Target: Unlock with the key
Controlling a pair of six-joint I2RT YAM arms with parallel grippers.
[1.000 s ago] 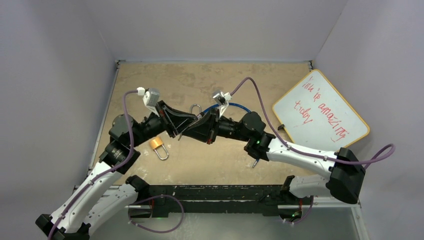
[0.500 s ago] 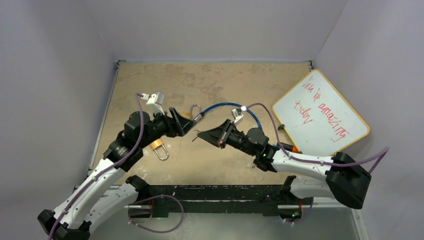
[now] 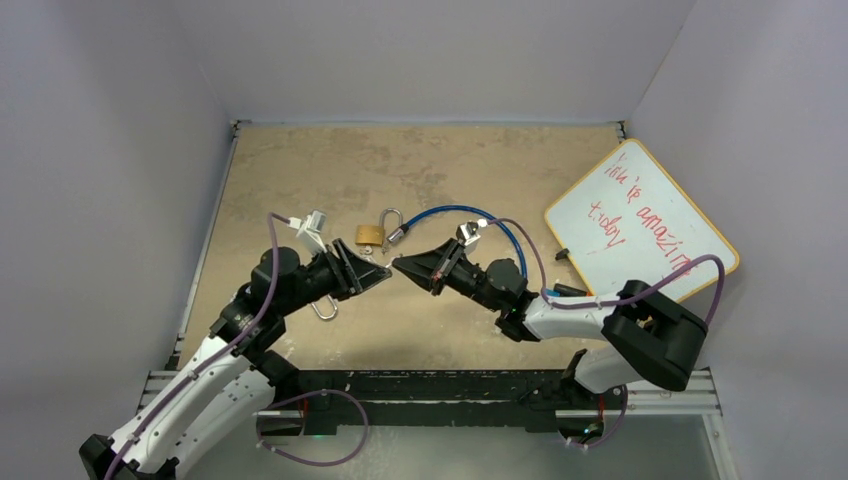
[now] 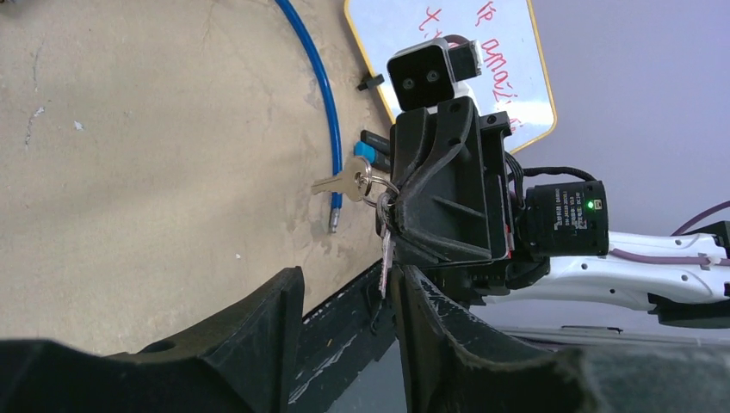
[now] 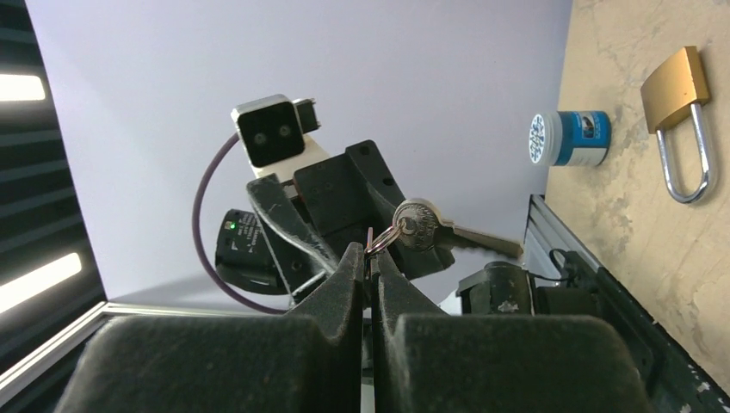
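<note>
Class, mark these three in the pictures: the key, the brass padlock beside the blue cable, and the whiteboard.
key (image 5: 419,229): right wrist view, on its round head.
brass padlock (image 3: 369,236): top view, on its body.
whiteboard (image 3: 640,228): top view, on its white face.

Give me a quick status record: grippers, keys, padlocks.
left gripper: open, empty, facing the right gripper
right gripper: shut on key ring
keys: hang from the ring, in the air between the grippers
cable padlock: on table, by the end of the blue cable, untouched
second padlock: on table beside blue jar, untouched
key in lock: not yet
</note>
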